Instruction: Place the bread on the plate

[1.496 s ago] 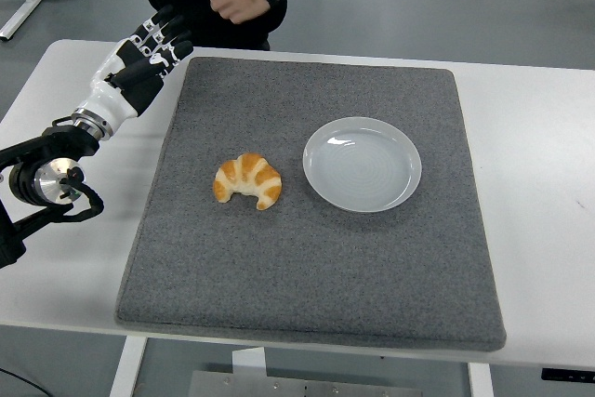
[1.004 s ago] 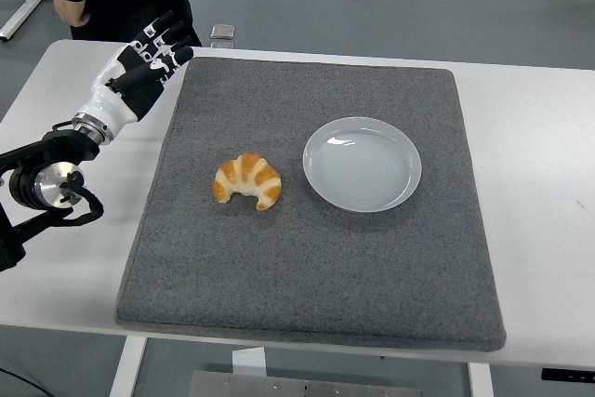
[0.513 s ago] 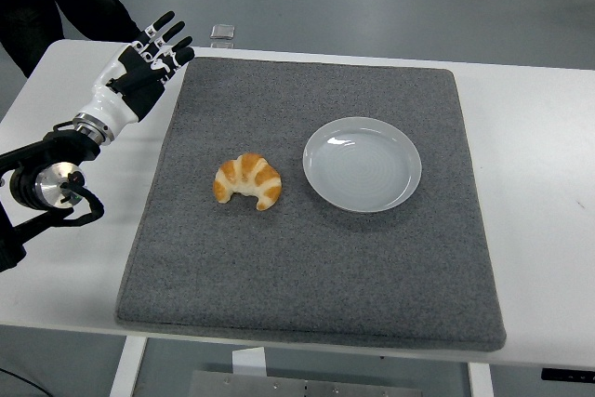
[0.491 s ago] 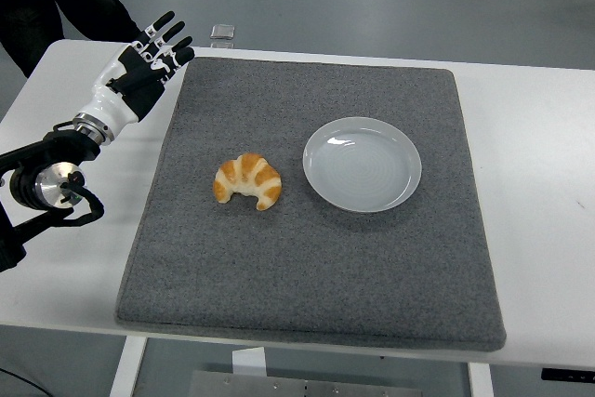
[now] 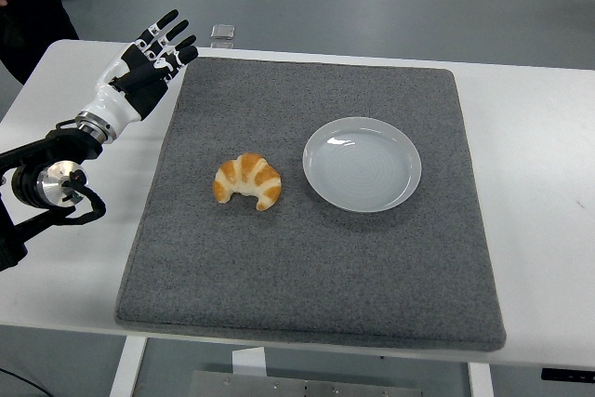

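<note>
Grey mat (image 5: 307, 258) on white table (image 5: 544, 183)

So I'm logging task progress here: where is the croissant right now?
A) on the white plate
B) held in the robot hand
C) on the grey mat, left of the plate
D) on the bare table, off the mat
C: the croissant lies on the grey mat, left of the empty plate, while the left robot hand is open and away from it.

The bread (image 5: 248, 180) lies on the gray mat (image 5: 307, 258) beside the empty plate (image 5: 363, 164), and the left hand (image 5: 144, 67) is spread open at the mat's far left corner
</note>
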`<state>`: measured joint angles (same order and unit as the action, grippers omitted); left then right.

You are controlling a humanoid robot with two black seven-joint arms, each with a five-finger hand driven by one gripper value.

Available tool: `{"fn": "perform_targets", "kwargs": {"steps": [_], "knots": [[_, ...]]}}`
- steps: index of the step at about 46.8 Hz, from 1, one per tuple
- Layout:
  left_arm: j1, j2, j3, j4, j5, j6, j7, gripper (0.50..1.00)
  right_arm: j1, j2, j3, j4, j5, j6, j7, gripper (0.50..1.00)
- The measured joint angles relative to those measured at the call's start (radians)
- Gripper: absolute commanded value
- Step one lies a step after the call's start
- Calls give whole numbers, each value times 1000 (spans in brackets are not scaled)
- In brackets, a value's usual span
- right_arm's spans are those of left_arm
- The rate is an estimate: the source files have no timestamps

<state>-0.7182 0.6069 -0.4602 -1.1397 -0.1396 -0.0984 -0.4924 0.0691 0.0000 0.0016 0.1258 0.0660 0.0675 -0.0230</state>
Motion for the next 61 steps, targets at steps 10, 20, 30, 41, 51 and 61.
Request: {"fn": "perform_targets", "kwargs": {"steps": [10, 20, 30, 41, 51, 61], "knots": [[-5, 13, 1, -19, 0, 8, 0, 992, 0, 0, 0, 0, 0, 0, 0, 952], [-49, 36, 21, -44, 2, 12, 4, 990, 0, 0, 0, 0, 0, 0, 0, 952], [-303, 130, 265, -74, 4, 11, 53, 988, 0, 0, 0, 0, 0, 0, 0, 952], [-620, 166, 612, -101, 43, 9, 165, 988, 0, 0, 0, -2, 0, 0, 0, 952], [-783, 163, 817, -186, 290, 9, 166, 986, 0, 0, 0, -2, 0, 0, 0, 952], [-742, 167, 823, -203, 669, 29, 166, 986, 0, 0, 0, -2, 0, 0, 0, 952]]}}
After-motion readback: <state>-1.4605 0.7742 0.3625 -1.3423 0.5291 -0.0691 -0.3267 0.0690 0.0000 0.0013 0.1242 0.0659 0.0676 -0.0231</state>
